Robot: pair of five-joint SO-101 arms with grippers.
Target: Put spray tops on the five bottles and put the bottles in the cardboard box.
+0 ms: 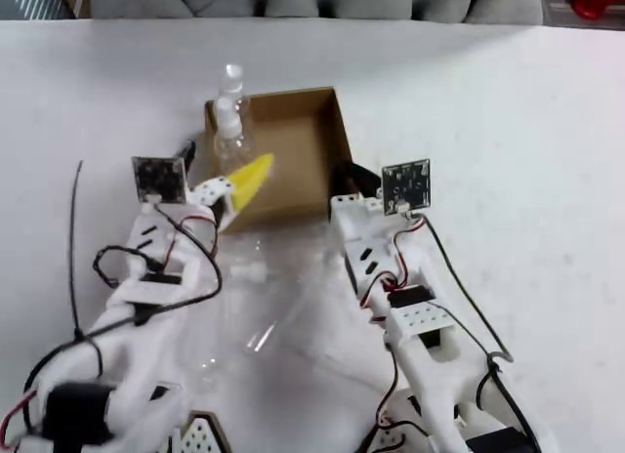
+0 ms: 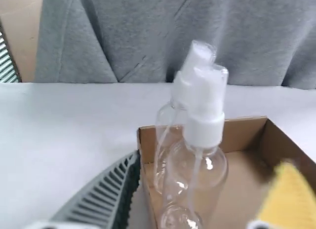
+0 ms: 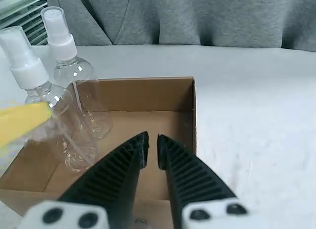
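**A:** From above, where does it all stand?

**B:** The cardboard box (image 1: 293,150) sits mid-tabletop (image 1: 508,111), toward the far edge. Two bottles wearing spray tops (image 1: 228,116) stand in the box's far-left corner: the rear bottle (image 1: 234,97) and the front bottle (image 1: 232,145). The left arm (image 1: 161,267) is at that corner. The left jaws are apart, the yellow one just beside the front bottle. The right arm (image 1: 391,277) rests at the box's near-right corner. Between the arms, toward the near edge, lie faint clear shapes (image 1: 259,316). I can't tell whether they are bottles.

**A:** And the left wrist view?

**B:** Both bottles are upright and close together inside the box corner. The left jaws stand wide on either side of the front bottle. There is a gap on the yellow side, so it isn't clamped.

**A:** The right wrist view?

**B:** The right jaws, black, are drawn almost together above the box's near wall, with nothing between them. The box floor beside the bottles is bare.

**A:** So how far along is it?

**B:** I'd judge two of five done, capped and boxed. Three more need tops and a place in the box.
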